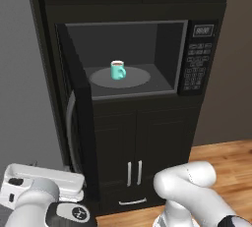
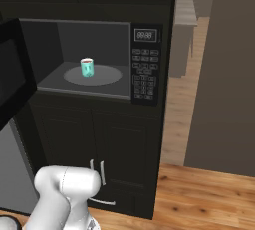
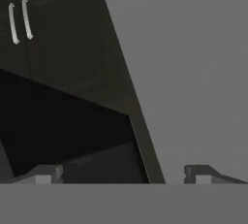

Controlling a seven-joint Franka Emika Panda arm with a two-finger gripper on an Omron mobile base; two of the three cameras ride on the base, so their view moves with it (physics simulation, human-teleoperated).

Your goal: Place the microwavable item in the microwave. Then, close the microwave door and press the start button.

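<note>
In the tall black wall of cabinets, the wide black built-in microwave [image 1: 130, 59] stands open, so the next job looks like shutting it. Its wide black door with the long silver bar handle [image 1: 78, 123] swings far out to the left, edge-on to the left camera. The black keypad panel with pale keys [image 2: 145, 64] waits on the right for the start press. The grey round turntable [image 1: 120, 77] carries the small teal mug of brown drink [image 1: 117, 70], upright near the middle, already put in. Below lie warm wooden floor boards [image 2: 209, 194]. The jaws [image 3: 123, 174] are apart and hold nothing.
</note>
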